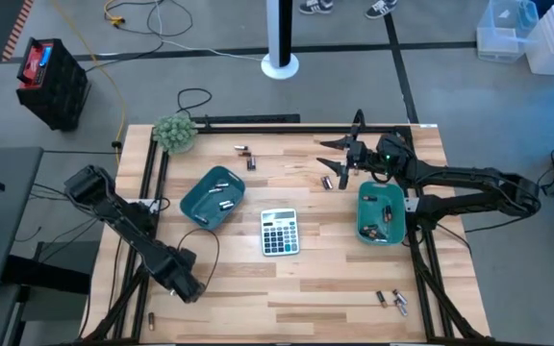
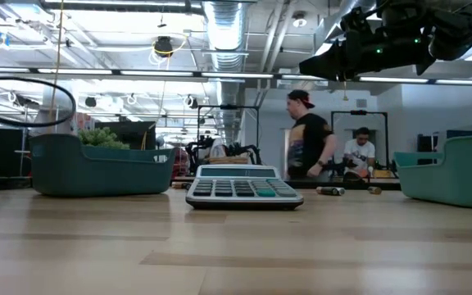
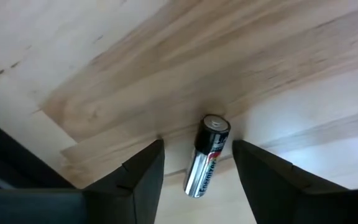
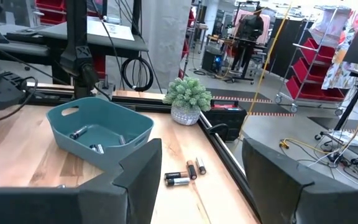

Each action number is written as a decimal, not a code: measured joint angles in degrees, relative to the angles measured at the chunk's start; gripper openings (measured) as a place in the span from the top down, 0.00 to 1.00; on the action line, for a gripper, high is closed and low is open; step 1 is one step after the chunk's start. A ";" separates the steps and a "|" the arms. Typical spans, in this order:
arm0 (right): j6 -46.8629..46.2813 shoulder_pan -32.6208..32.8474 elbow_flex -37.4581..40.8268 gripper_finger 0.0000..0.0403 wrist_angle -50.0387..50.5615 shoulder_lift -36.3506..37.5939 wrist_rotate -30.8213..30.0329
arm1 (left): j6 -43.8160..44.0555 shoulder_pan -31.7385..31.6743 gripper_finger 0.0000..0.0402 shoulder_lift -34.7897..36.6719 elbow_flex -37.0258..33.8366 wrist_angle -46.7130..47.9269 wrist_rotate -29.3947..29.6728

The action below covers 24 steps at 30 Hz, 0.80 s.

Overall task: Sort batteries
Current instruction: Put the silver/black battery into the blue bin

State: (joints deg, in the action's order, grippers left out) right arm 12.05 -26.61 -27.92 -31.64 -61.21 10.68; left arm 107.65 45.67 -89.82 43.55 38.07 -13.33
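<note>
Near the table's front left corner, the left tool (image 3: 197, 171) stands open astride a silvery battery (image 3: 207, 155), not touching it.

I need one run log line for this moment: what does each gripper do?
left gripper: open, around one battery lying on table | right gripper: open, empty, raised near right tray

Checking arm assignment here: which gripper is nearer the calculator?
Right, narrowly. The left gripper sits toward the table's near-left corner, diagonally off the calculator. The right gripper hovers open past the calculator's far-right side, beside the right teal tray.
</note>
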 joint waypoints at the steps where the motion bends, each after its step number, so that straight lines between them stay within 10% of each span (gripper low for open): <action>1: 0.00 0.00 0.00 0.41 -0.02 0.00 0.00 | 0.12 -0.02 0.53 0.04 -0.42 -0.58 -0.04; 16: -0.01 -0.04 0.00 0.41 -0.09 0.00 -0.01 | 1.26 -0.19 0.89 0.15 -3.61 -5.32 2.08; 24: -0.04 -0.04 0.00 0.41 -0.09 0.00 -0.02 | -3.44 -2.24 0.90 -0.24 -0.08 -2.01 3.90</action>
State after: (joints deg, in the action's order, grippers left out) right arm 12.01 -26.65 -27.92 -31.73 -61.21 10.66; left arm 104.21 43.43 -90.06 43.47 36.06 -9.43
